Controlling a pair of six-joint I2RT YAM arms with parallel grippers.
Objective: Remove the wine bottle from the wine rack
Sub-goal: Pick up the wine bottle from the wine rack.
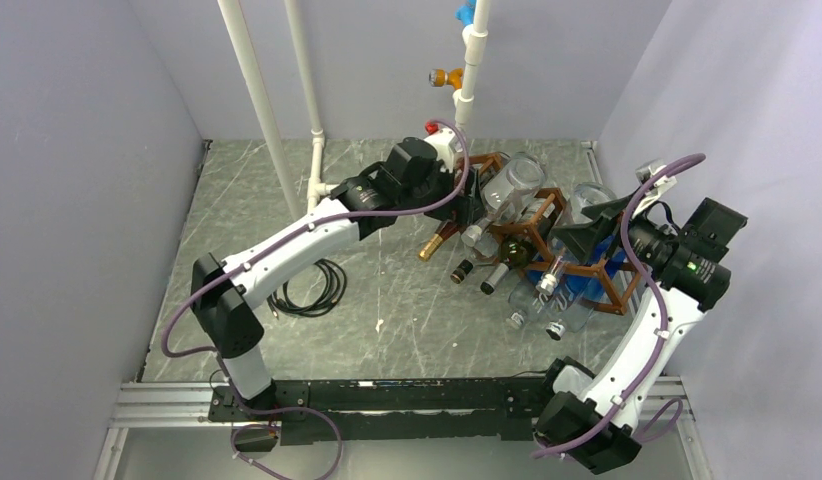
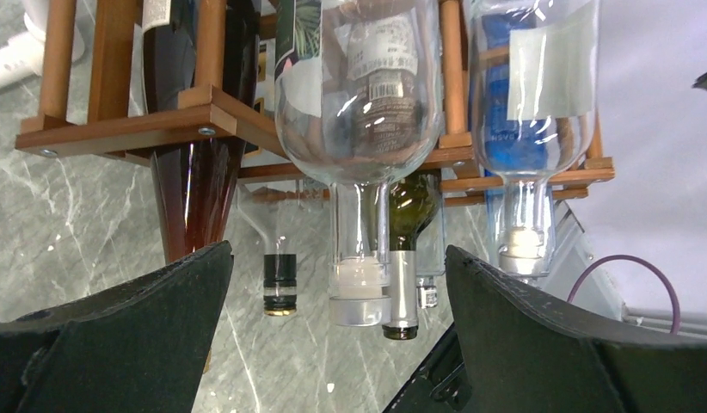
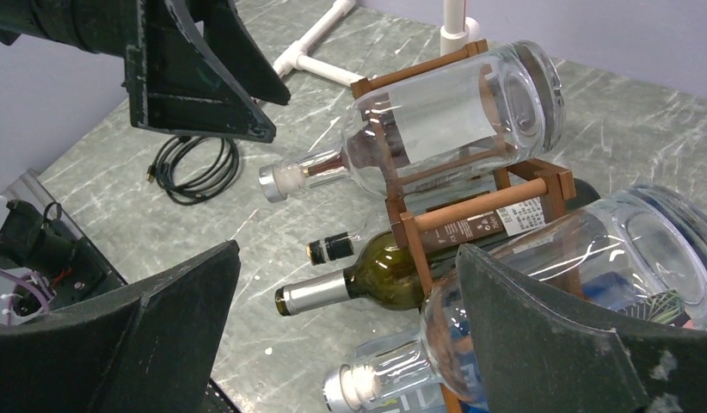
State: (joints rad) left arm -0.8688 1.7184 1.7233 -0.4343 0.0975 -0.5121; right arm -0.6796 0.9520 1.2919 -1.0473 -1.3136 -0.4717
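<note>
- The left jaws stand wide apart and hold nothing. Their black fingers (image 2: 118,335) fill the bottom corners of the left wrist view.
- Bottle necks show in the gap between them. A clear bottle (image 2: 359,112) with a pale cap is in the middle, and a green bottle (image 2: 408,215) with silver foil is just beside it on the right.
- A black-capped neck (image 2: 279,280) is to the left of those two, and a dark bottle (image 2: 191,172) is further left again.
- A blue-tinted bottle (image 2: 531,103) lies to the right of the group.
- The right jaws are also wide apart and empty.
- Through their gap, the green bottle lies low in the rack (image 1: 617,300), below a large clear one. Its neck sticks out over the desk (image 1: 407,330).
- The rack stands on the right half of the desk, running from the middle of the far edge toward the right edge.
- Every bottle lies in a cell of the rack, with the necks pointing toward the near left corner.
- The left arm reaches the rack's far end and the right arm hangs over its right end. Neither touches a bottle.
- White pipes (image 1: 252,90) rise at the far edge.
- A coiled cable (image 1: 312,290) lies left of the desk's middle.
</note>
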